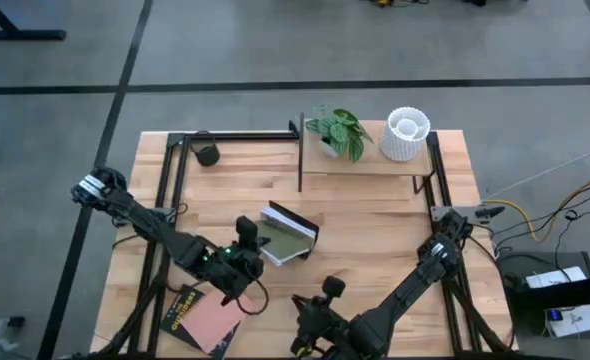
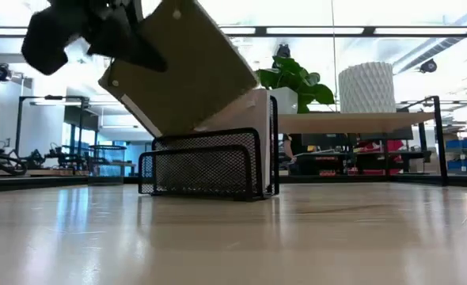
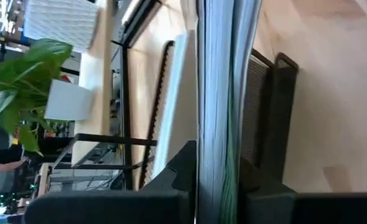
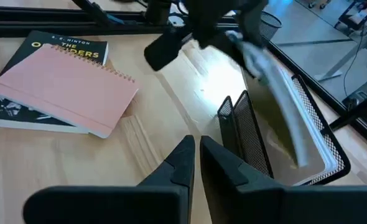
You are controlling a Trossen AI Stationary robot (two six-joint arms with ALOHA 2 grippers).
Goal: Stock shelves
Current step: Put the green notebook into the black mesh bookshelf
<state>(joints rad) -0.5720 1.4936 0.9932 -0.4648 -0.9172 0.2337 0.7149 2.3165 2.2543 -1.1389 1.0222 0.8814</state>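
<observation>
The shelves (image 1: 370,165) sit at the far edge of the table, right of centre — thin black frame w/ a pale board, already carrying a leafy plant (image 1: 338,131) and a white ribbed pot (image 1: 405,134). Nearer, mid-table, stands a black mesh book rack (image 2: 210,168) w/ one pale book (image 2: 253,134) upright in it.

The left gripper (image 1: 243,252) is clamped on an olive-covered book (image 2: 182,67), held tilted over the rack's open top, lower corner just at the rim. Right gripper (image 4: 199,163) waits at the near edge, fingers pressed together, nothing between them. A pink spiral notebook (image 4: 68,87) lies on a dark paperback (image 4: 62,50) at the near left.

Risks, as I judge: the tilted book could catch the mesh rim or knock the upright book — the angle is steep and the slot narrow. A push sideways might shift or tip the light rack. A grip near one edge may let it pivot.
</observation>
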